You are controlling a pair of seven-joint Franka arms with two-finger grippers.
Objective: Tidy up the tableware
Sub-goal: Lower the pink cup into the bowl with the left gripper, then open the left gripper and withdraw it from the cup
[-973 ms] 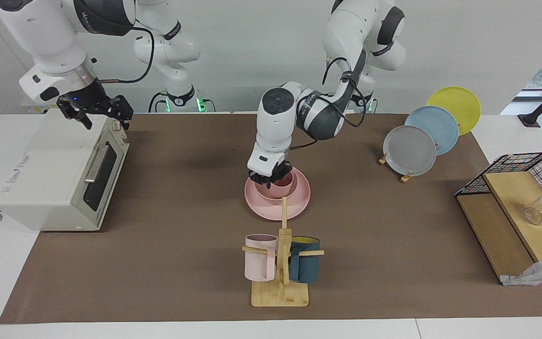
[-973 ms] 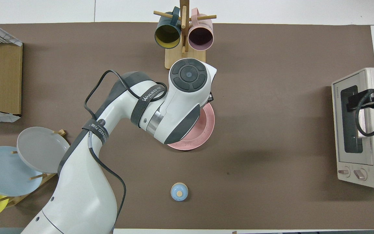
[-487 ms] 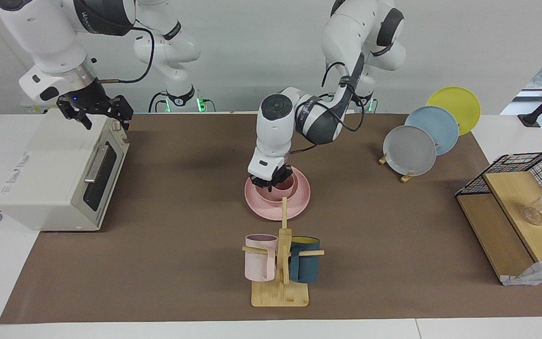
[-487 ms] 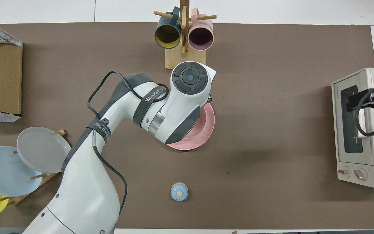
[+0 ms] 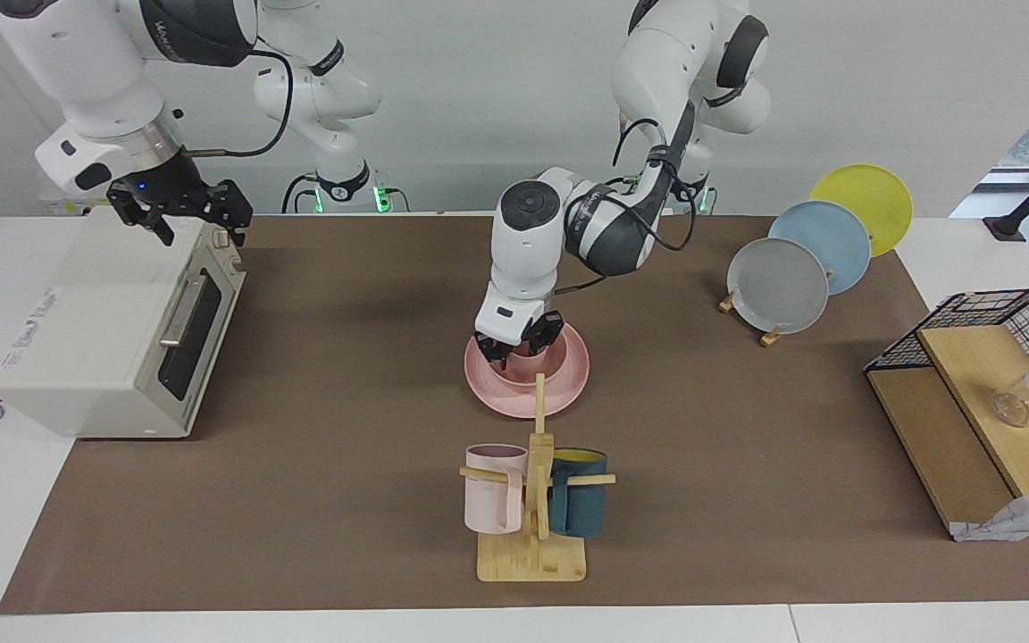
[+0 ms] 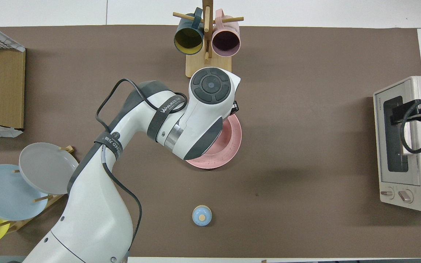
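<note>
Sitting mid-table: pink plate, bowl on it, cup inside the bowl. Left gripper straddles the cup, fingers spread, not clamping. Mug rack just beside the plate, farther from robots. Right gripper waits over toaster oven, fingers wide apart.

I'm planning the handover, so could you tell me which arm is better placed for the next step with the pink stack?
Left. The left gripper, fingers apart, is directly over the cup in the bowl on the pink plate. The right gripper waits above the toaster oven.
</note>
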